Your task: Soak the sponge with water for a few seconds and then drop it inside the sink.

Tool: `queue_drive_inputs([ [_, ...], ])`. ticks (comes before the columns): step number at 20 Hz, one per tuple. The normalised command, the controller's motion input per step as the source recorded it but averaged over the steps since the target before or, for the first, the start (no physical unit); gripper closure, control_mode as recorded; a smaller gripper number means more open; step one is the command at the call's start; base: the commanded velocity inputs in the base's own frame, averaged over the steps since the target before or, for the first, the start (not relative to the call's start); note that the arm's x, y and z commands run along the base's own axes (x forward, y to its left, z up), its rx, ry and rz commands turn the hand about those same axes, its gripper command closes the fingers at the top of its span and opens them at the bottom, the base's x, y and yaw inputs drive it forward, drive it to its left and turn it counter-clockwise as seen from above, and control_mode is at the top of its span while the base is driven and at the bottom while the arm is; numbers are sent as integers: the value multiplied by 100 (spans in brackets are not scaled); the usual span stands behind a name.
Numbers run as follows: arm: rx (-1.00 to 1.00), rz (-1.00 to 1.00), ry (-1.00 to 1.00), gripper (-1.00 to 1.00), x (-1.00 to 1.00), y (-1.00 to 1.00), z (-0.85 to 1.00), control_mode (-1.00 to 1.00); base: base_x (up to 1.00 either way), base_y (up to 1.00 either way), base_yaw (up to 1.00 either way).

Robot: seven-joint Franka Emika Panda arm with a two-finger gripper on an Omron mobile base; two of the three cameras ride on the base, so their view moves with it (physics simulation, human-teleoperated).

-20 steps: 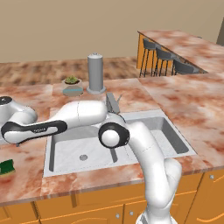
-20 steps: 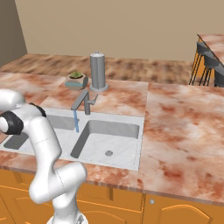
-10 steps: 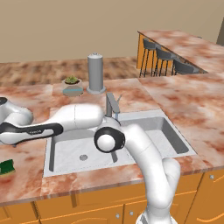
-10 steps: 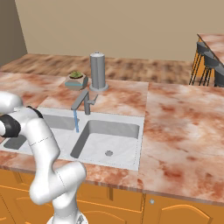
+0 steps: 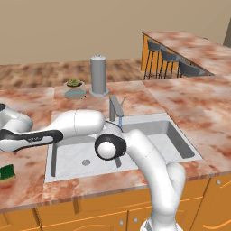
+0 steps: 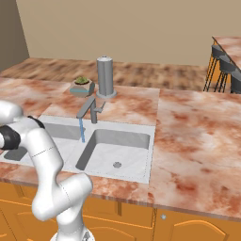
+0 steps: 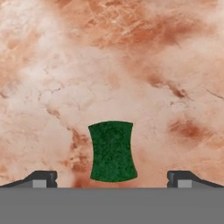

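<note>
Left base view: counter (image 5: 189, 108) of pink-brown marbled stone spans the scene, with the double sink (image 5: 178, 143) set into it. Arm (image 5: 81, 128) reaches out across the left basin toward the far left of the counter, its hand end passing out of the picture at the left edge. Faucet (image 5: 115, 107) stands at the back of the sink and is running: water (image 5: 120, 122) falls as a thin pale-blue stream; from the right base view it drops by the divider between the two bowls, and which bowl it lands in I cannot tell. A grey canister (image 5: 99, 76) and a small potted plant (image 5: 74, 88) sit behind the faucet, well apart from the work. Sponge (image 5: 6, 172) lies flat on the counter left of the sink, near the front edge, dark green face up. Hand view looks straight down on it: sponge (image 7: 112, 151) sits centred between the two fingertips (image 7: 40, 178), which stand wide apart, one on each side, neither touching it. Gripper (image 7: 112, 180) is spread wide and holds nothing. Judgement: the step in hand is the approach to pick up the sponge; soaking and dropping are not yet begun. Next move calls for a straight descent keeping the sponge centred, then closing across its narrow sides, low enough to catch so flat a piece without scraping stone; after that a lift and carry right to the stream.
</note>
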Motion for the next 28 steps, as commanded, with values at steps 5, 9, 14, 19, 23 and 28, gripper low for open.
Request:
queue_drive_inputs([
  [5,0,0,0,-100,1,0,-25,-100,0,0,0],
  [9,0,0,0,-100,0,0,-26,-100,0,0,0],
  [14,0,0,0,-100,0,0,-26,-100,0,0,0],
  [19,0,0,0,-100,1,2,-29,-100,0,0,0],
  [23,0,0,0,-100,0,2,-26,-100,0,0,0],
  [28,0,0,0,-100,0,9,-16,-100,0,0,0],
])
